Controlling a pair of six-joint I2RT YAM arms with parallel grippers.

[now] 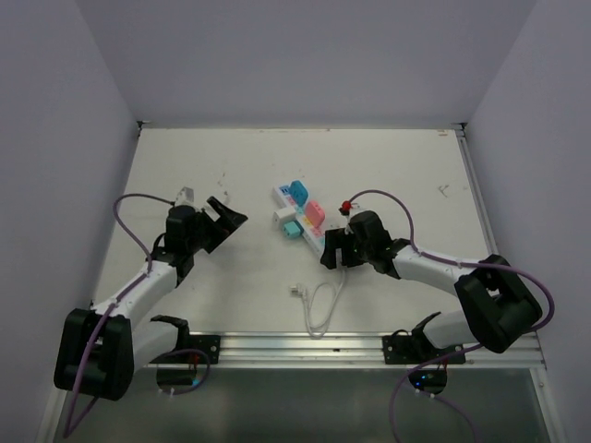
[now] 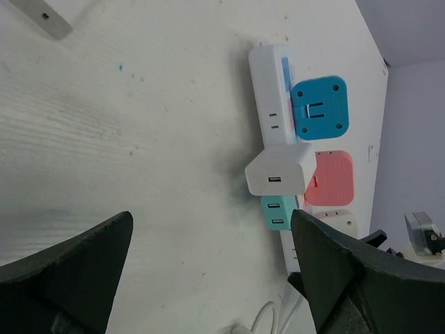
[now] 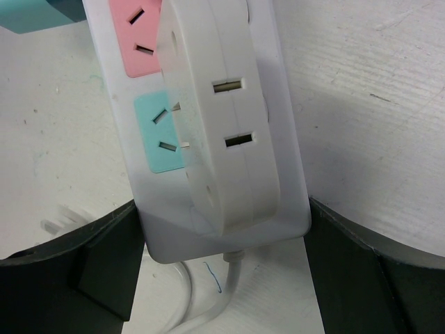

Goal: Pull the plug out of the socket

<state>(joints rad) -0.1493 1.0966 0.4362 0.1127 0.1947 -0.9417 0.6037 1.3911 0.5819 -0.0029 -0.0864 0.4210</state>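
The socket (image 1: 325, 242), a long white power strip, lies diagonally mid-table. Several plugs sit in it: a blue adapter (image 1: 297, 192), a pink one (image 1: 314, 214), a white USB charger (image 1: 283, 215) and a teal USB charger (image 1: 294, 228). In the left wrist view the white charger (image 2: 278, 170) and the teal charger (image 2: 278, 212) stick out of the strip's (image 2: 268, 90) side. My left gripper (image 1: 226, 220) (image 2: 212, 216) is open and empty, left of the strip. My right gripper (image 1: 334, 251) (image 3: 222, 203) clamps the strip's (image 3: 160, 236) cord end, where a white adapter (image 3: 229, 132) sits in a teal outlet.
The strip's thin white cord (image 1: 323, 305) loops toward the near edge and ends in a loose plug (image 1: 297, 289). A small whitish block (image 1: 187, 196) lies by the left arm. Walls enclose the table on three sides. A metal rail (image 1: 305, 346) runs along the near edge.
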